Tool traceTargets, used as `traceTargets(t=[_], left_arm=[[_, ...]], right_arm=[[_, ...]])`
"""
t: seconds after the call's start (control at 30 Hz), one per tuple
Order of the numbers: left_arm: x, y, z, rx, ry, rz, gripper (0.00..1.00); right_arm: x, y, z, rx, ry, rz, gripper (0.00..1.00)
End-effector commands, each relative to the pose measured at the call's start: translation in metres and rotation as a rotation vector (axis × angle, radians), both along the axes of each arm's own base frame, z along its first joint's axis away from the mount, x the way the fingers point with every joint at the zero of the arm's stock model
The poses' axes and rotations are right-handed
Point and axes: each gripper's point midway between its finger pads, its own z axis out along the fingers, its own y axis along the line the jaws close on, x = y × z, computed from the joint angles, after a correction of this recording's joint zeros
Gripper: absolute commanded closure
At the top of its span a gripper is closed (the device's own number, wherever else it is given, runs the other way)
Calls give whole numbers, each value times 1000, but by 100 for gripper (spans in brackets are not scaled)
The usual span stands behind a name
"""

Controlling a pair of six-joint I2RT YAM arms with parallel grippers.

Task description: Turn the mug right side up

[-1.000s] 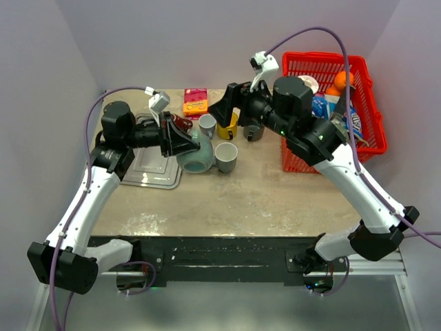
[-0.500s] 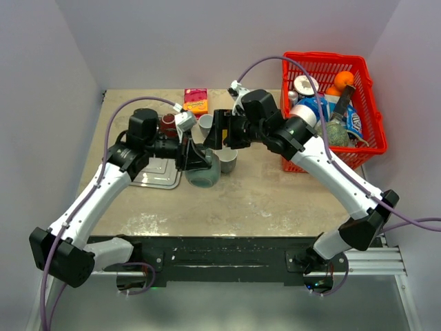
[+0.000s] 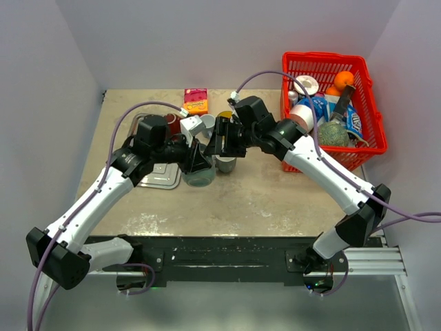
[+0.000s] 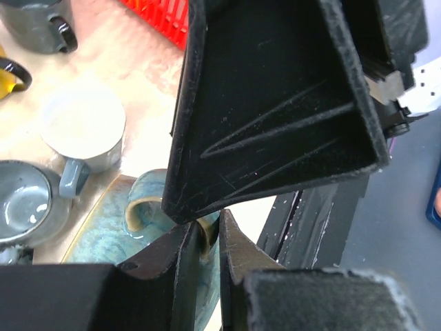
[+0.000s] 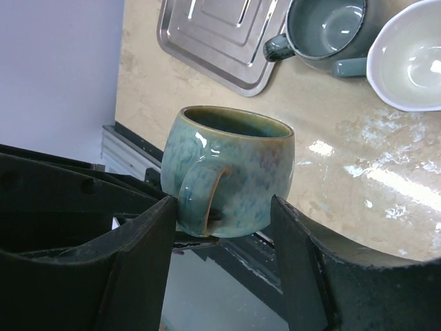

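Observation:
The teal glazed mug is held over the table left of centre. My left gripper is shut on its handle. In the left wrist view the two fingers pinch the brown-edged handle of the mug. My right gripper reaches in from the right. In the right wrist view the mug sits between its jaws with the handle facing the camera. The right gripper is open: one finger meets the handle and the other stands at the mug's side.
A metal tray lies left of the mug. Behind it are grey mugs, a pale cup, a yellow mug, a dark red mug and a pink box. A red basket of goods stands back right.
My left gripper carried the mug right and toward the front. The right arm swung down and left from the back, and its jaws narrowed around the mug.

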Motion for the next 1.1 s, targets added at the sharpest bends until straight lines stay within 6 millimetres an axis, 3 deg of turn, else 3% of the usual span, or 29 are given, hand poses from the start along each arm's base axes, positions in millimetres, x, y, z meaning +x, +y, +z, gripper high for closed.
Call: traceTargets(t=[0.0, 0.43, 0.73, 0.87, 1.07], left_arm=[[4, -9, 53, -104, -216, -29, 100], [11, -16, 51, -80, -235, -47, 100], [23, -14, 46, -55, -237, 14, 100], [39, -8, 44, -31, -247, 103, 100], [44, -6, 43, -28, -242, 138, 100]], right_arm=[[-3, 5, -13, 0, 64, -17, 41], [-1, 25, -34, 12, 123, -17, 51], [5, 28, -36, 18, 133, -48, 69], [2, 27, -37, 12, 137, -36, 70], [-2, 32, -39, -2, 134, 12, 68]])
